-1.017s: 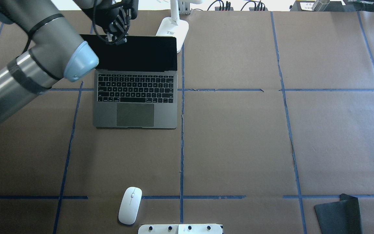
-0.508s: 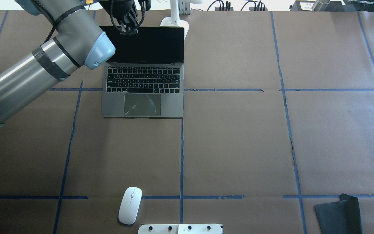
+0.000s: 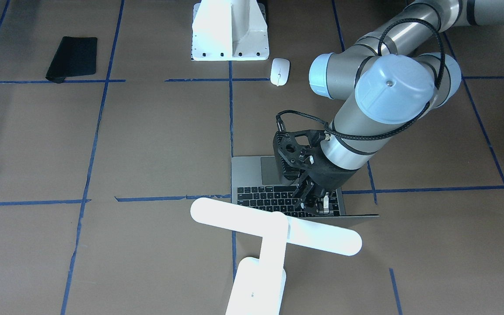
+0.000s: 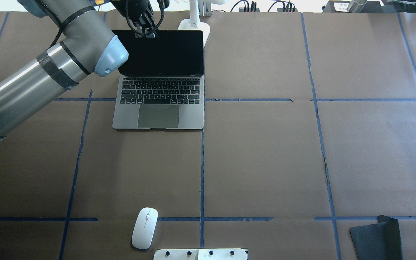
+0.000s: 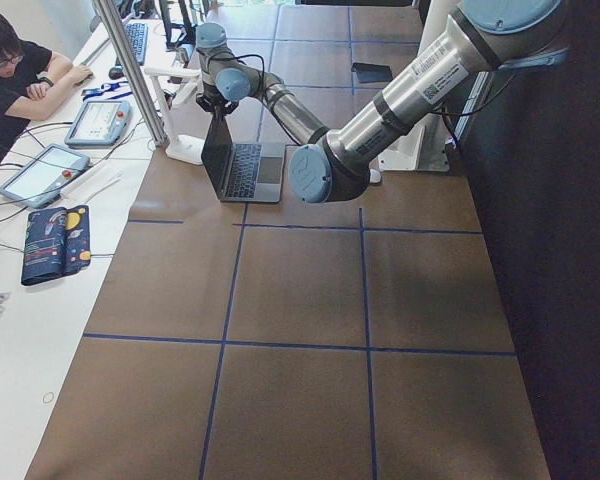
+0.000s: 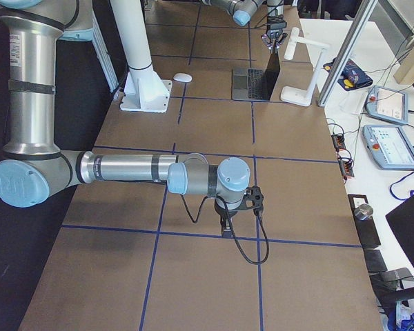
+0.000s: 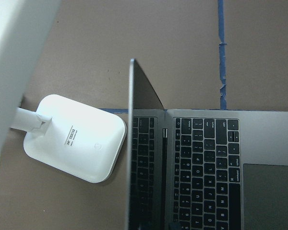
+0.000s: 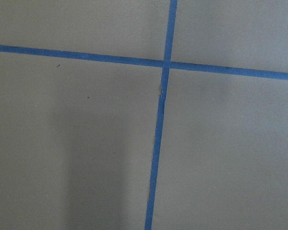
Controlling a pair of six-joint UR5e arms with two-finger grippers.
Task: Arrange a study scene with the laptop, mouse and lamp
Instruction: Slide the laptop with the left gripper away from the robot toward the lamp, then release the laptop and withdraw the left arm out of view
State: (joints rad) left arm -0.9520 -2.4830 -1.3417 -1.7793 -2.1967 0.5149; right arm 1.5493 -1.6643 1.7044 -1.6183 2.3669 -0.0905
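Observation:
The grey laptop (image 4: 190, 115) stands open at the far left, its black screen upright. My left gripper (image 4: 146, 32) is opening at the top edge of its lid; it also shows in the front-facing view (image 3: 314, 204). In the left wrist view the lid edge (image 7: 130, 143) runs down the middle. The white lamp (image 3: 274, 225) stands just behind the laptop, its base (image 7: 77, 139) near the laptop's far right corner. The white mouse (image 4: 145, 227) lies near the front edge, apart from both. My right gripper (image 6: 228, 227) hangs over bare table far to the right; I cannot tell its state.
A white bolted pedestal (image 4: 200, 254) sits at the front edge next to the mouse. A black mat (image 4: 376, 238) lies at the front right corner. Blue tape lines cross the brown table paper (image 4: 265, 155). An operator and pendants are beyond the far edge.
The laptop has slid right and away towards the lamp with my left gripper on its lid. In the last half second it barely moved. The mouse has not moved.

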